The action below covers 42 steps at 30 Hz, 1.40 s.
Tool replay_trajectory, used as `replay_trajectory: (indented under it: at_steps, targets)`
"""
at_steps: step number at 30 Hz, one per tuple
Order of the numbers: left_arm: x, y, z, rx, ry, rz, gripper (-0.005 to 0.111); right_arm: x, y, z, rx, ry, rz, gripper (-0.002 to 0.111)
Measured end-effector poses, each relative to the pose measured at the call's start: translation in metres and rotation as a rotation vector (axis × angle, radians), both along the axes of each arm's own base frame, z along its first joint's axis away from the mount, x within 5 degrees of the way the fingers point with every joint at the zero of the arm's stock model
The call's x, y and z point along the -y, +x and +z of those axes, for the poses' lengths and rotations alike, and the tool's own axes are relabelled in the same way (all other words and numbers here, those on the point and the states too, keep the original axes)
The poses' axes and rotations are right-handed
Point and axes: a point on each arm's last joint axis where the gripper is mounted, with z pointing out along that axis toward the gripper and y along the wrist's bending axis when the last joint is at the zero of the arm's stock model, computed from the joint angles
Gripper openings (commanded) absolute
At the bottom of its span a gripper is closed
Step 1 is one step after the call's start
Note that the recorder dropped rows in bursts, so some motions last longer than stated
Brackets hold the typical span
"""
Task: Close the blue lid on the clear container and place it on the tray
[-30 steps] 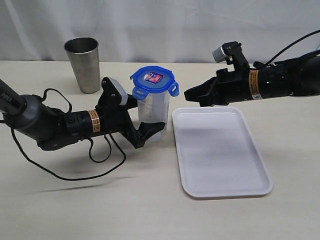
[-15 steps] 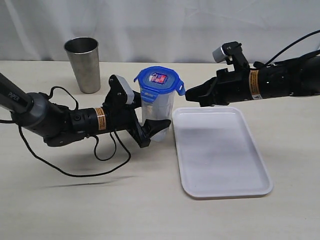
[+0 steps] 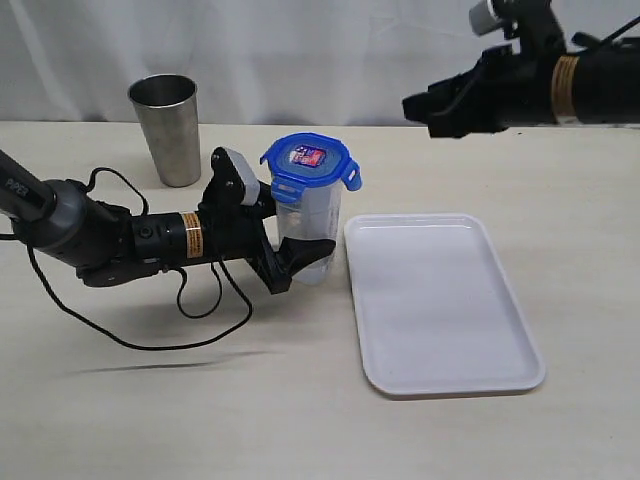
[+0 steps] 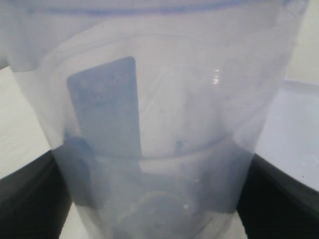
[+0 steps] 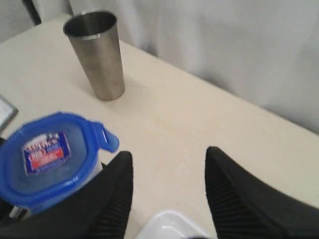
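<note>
A tall, narrow, translucent plastic canister, the clear container, stands upright with its long axis vertical and its mouth facing up, at the middle of the pale bench and just beside the left edge of the flat white rectangular plastic tray, but not on it. The small rounded-square blue lid sits level over the mouth with its red-and-blue label facing up. At least one of its snap flaps, the one on the tray side, sticks outward rather than lying folded down against the wall. The left gripper lies low along the bench and reaches in from the left. Its black jaws are closed on the lower part of the clear container, and in the left wrist view dark fingers press against both sides of the translucent wall. It cannot be told whether the base rests on the bench or sits just off it. The right gripper hangs high above the far side of the bench, well apart from the lid and the tray. Its jaws stand wide apart and hold nothing, with bare bench showing between them in the right wrist view. A tapered steel tumbler stands upright near the white curtain at the back left.
</note>
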Motion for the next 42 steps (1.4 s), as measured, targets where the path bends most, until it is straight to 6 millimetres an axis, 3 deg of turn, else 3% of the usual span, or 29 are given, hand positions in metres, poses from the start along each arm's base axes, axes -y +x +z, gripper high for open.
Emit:
replay_trajectory:
  at_steps: [3, 7, 9, 12, 15, 19, 24, 29, 37, 42]
  targets:
    - [0.000, 0.000, 0.000, -0.001, -0.001, 0.001, 0.000, -0.010, -0.017, 0.031, 0.073, -0.001, 0.007, 0.037]
    - [0.000, 0.000, 0.000, -0.001, -0.001, 0.001, 0.000, -0.056, -0.053, 0.074, 0.257, -0.060, 0.073, 0.036]
    - [0.000, 0.000, 0.000, -0.001, 0.000, -0.001, 0.000, -0.081, -0.067, 0.086, 0.348, -0.112, 0.041, 0.041]
    - [0.000, 0.000, 0.000, -0.001, 0.000, -0.001, 0.000, -0.097, -0.075, 0.095, 0.468, -0.230, -0.135, 0.045]
    - [0.000, 0.000, 0.000, -0.001, 0.001, -0.003, 0.000, -0.109, -0.075, 0.091, 0.446, -0.309, -0.310, 0.045]
    - [0.000, 0.000, 0.000, -0.003, 0.000, -0.003, 0.000, -0.121, -0.064, 0.080, 0.227, -0.471, -0.408, 0.045]
    - [0.000, 0.000, 0.000, -0.003, 0.000, -0.003, 0.000, -0.152, -0.061, 0.066, -0.068, -0.505, -0.178, 0.045]
    - [0.000, 0.000, 0.000, -0.004, -0.001, -0.002, 0.000, -0.181, -0.063, 0.059, -0.125, -0.506, 0.087, 0.045]
    - [0.000, -0.001, 0.000, -0.002, 0.000, -0.010, 0.000, -0.190, -0.046, 0.010, -0.167, -0.706, 0.153, 0.045]
    - [0.000, -0.001, 0.000, 0.000, 0.000, -0.017, 0.000, -0.191, -0.040, -0.003, -0.142, -0.793, 0.178, 0.045]
